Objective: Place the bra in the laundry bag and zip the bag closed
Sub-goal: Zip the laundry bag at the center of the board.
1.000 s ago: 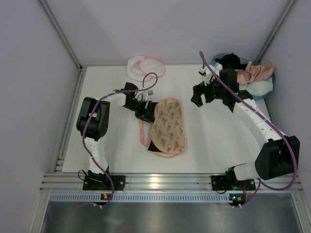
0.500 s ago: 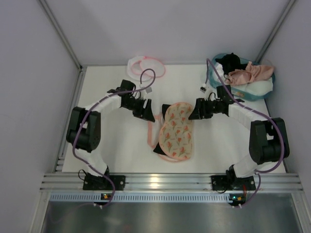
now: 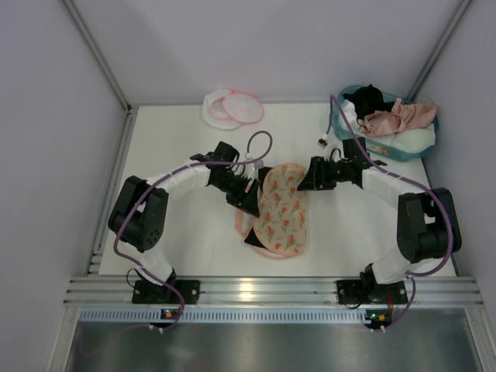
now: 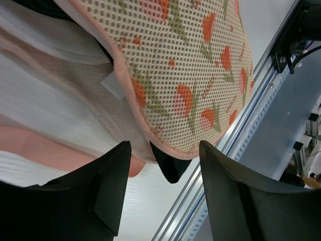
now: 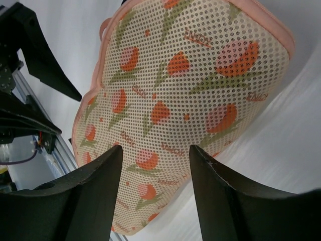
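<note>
The salmon-pink bra (image 3: pixel 401 115) lies draped over the clothes in the teal basket (image 3: pixel 422 142) at the back right. Far back, left of centre, rests the round white laundry bag (image 3: pixel 233 107) with its pink rim, unzipped into two overlapping discs. Both grippers are at the orange-printed padded piece (image 3: pixel 284 211) mid-table. My left gripper (image 3: pixel 249 200) (image 4: pixel 164 145) stands open at its left edge, the raised pink-trimmed edge (image 4: pixel 150 138) just beyond the tips. My right gripper (image 3: pixel 304 177) (image 5: pixel 155 149) stands open over the piece's far right end (image 5: pixel 180 85).
A black pointed flap (image 3: pixel 254 239) (image 4: pixel 171 168) sticks out from under the padded piece, and a pink band (image 3: pixel 242 225) trails beside it. Dark clothes (image 3: pixel 366 98) fill the basket's left part. The aluminium rail (image 3: pixel 248 291) runs along the near edge.
My right arm swung down from near the basket to the padded piece and its jaws narrowed. My left arm moved right against the piece, which shifted right and turned.
</note>
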Motion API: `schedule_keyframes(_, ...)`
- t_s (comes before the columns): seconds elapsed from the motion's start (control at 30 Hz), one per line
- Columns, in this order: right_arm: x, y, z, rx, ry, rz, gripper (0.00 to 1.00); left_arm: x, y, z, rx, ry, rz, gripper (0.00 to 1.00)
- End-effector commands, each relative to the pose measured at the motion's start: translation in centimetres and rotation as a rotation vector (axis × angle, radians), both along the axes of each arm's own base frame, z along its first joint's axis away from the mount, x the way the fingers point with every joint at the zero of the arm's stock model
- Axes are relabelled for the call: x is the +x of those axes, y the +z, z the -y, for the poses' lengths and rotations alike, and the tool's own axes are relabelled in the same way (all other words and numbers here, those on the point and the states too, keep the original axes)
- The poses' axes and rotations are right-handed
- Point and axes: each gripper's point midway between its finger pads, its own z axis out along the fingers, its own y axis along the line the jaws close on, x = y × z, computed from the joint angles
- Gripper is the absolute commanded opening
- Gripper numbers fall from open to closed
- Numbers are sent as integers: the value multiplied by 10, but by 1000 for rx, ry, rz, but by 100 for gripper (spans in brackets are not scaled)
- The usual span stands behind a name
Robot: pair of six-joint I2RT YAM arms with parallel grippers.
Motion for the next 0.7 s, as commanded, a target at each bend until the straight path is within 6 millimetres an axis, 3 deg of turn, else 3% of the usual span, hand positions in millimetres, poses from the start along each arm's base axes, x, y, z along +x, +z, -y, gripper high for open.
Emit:
schedule_keyframes(0.0, 4, 23, -1, 1, 1, 90, 57, -3, -3, 8, 20, -1, -22, 61)
schedule_keyframes(0.13, 0, 28, 3, -20, 5, 107, 57, 4, -13, 8, 59, 14, -21, 56)
schedule_keyframes(0.3, -2, 31, 7, -52, 7, 127, 58, 12, -7, 15, 33, 6, -11, 42)
schedule_keyframes(0.57, -9, 20, 11, -72, 12, 110, 59, 7, 1, 27, -45, -30, -65, 41)
schedule_keyframes(0.6, -10, 19, 12, -74, 8, 107, 59, 8, -2, 27, -37, -26, -69, 37)
schedule_keyframes(0.67, -10, 17, 15, -78, 2, 102, 59, 12, -4, 26, -18, -13, -60, 21)
